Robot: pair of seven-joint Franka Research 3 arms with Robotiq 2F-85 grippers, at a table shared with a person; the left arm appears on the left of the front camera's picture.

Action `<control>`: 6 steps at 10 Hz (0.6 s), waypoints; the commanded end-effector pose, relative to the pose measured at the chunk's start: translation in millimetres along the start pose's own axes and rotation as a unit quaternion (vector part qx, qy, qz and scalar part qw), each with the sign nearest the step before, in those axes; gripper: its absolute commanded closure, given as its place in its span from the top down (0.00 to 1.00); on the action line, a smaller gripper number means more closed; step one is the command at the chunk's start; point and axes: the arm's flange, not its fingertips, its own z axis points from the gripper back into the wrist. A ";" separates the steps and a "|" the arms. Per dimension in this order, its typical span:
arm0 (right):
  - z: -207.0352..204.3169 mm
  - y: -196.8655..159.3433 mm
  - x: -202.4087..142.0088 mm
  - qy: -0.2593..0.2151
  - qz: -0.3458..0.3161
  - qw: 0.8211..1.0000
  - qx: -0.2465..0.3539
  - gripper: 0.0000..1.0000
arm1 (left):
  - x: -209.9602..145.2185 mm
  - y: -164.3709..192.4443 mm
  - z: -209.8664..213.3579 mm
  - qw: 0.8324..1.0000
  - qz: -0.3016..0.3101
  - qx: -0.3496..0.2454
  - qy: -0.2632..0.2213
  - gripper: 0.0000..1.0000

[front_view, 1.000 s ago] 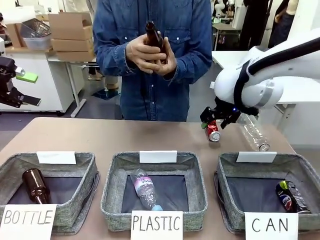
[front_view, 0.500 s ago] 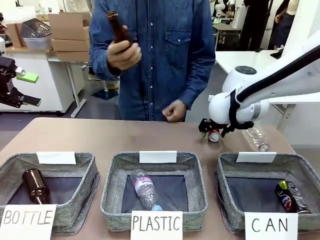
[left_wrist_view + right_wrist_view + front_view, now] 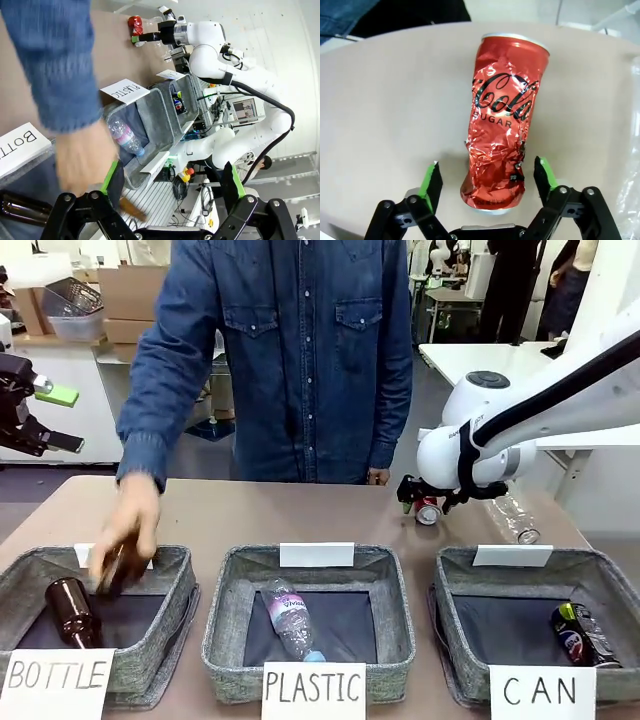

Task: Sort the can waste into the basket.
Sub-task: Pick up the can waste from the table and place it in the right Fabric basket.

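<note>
You are working over a tan tabletop [image 3: 250, 515] in a busy lab; cardboard boxes [image 3: 140, 305] are stacked at the back left. Three grey woven baskets line the near edge: the BOTTLE basket [image 3: 30, 565], the PLASTIC basket [image 3: 225, 590] and the CAN basket [image 3: 450, 570]. A person in a denim shirt [image 3: 300, 340] stands across from you; their blurred hand [image 3: 125, 530] reaches down over the BOTTLE basket, where a brown bottle [image 3: 70, 610] lies.

The crumpled red can [image 3: 502, 115] lies on its side at the far right of the table, beyond the CAN basket, with a clear plastic bottle [image 3: 510, 512] just beside it; its long axis runs straight away from your right gripper [image 3: 488, 176], silver at both ends. That gripper straddles the can's near end, jaws apart, pads clear of the metal on both sides. The dark can [image 3: 578, 632] lies in the CAN basket's right end. Your left gripper [image 3: 171, 172] is spread wide and holds nothing.
</note>
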 end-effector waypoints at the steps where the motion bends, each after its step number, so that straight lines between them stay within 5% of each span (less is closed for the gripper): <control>1: -0.7 7.0 4.5 0.001 -0.019 1.000 -0.020 0.40 | 0.1 -3.3 3.9 1.000 0.003 -0.001 0.004 1.00; 2: -0.4 6.3 4.1 0.001 -0.019 1.000 -0.024 0.00 | 0.1 -3.3 3.9 1.000 0.003 -0.001 0.004 1.00; 4: -0.2 5.6 2.7 0.005 -0.014 1.000 -0.020 0.00 | 0.1 -3.3 3.9 1.000 0.003 -0.001 0.004 1.00; 5: -0.4 5.1 1.9 0.006 -0.014 1.000 -0.020 0.14 | 0.1 -3.3 3.9 1.000 0.003 -0.001 0.004 1.00; 6: -1.2 3.9 1.5 0.009 -0.015 1.000 -0.021 0.04 | 0.1 -3.3 3.9 1.000 0.003 -0.001 0.004 1.00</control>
